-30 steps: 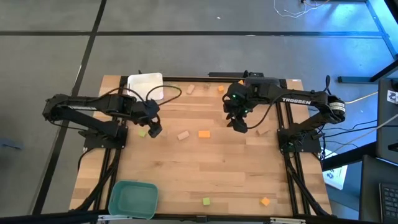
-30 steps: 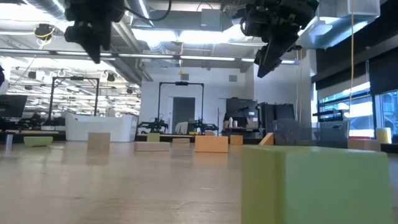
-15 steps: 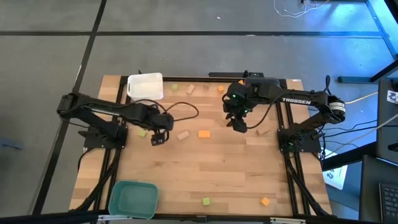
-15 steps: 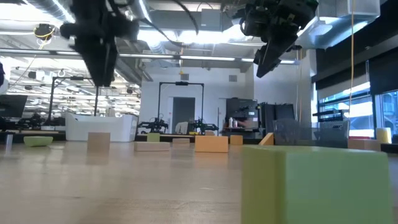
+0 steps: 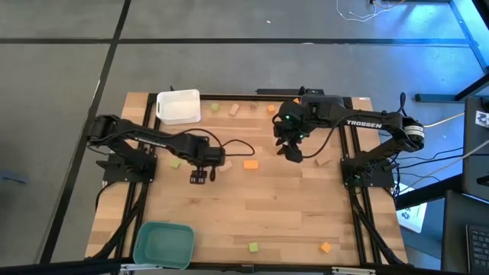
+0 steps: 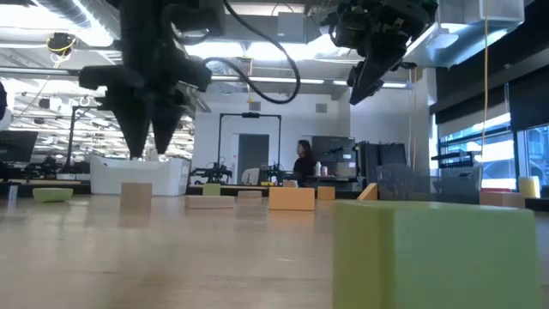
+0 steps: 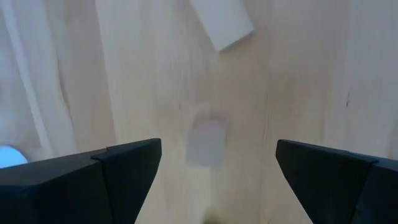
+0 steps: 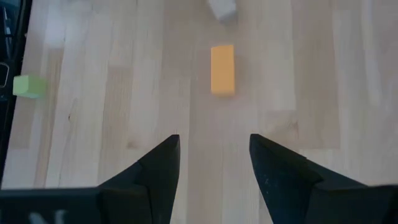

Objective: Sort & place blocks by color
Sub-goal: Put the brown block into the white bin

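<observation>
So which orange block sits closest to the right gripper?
The orange block lying mid-table, just left of the right gripper. The other orange ones sit at the far edge and the near right corner.

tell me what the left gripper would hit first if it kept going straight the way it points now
The left gripper is open and points down at a small tan block, so it would likely meet that first. Another tan block lies just beyond its line; depth is hard to judge.
</observation>
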You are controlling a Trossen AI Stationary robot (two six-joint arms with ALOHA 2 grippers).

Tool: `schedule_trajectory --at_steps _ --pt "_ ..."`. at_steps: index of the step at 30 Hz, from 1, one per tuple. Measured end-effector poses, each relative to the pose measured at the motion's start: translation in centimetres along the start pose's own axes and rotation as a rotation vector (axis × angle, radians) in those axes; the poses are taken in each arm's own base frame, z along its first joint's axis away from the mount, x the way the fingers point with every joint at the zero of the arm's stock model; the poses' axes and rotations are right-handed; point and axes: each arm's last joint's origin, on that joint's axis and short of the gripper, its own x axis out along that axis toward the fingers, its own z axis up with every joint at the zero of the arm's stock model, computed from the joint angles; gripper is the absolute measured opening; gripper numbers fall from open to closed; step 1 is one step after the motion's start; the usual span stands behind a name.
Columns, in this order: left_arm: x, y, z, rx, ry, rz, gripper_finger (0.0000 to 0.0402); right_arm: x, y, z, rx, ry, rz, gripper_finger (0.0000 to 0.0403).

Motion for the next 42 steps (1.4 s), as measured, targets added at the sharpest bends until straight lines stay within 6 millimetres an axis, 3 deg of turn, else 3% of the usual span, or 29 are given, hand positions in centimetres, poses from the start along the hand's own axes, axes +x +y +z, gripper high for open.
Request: schedule_trajectory --at_steps 11,24,29,34,42 --pt "3.1 0.2 -1.3 0.007 -0.029 -0.083 0.0298 0.0 0.0 0.1 -0.046 -0.007 -0.001 0.0195" --pt "5.5 0.2 -3.1 0.016 -0.02 -0.079 0.0294 0.0 0.0 0.1 -0.049 -0.01 -0.002 0.0195" --pt "5.1 0.3 -2.8 -0.002 -0.03 -0.079 0.0294 0.0 0.0 0.1 -0.049 -0.011 -0.002 0.0195" --pt "2.8 0.7 -2.0 -0.1 -0.076 -0.073 0.0294 0.0 0.0 0.1 -0.049 -0.011 -0.002 0.0195" --pt "0.4 1.7 -4.4 -0.254 -0.023 -0.127 0.0294 0.0 0.0 0.2 -0.052 -0.019 -0.004 0.0195"
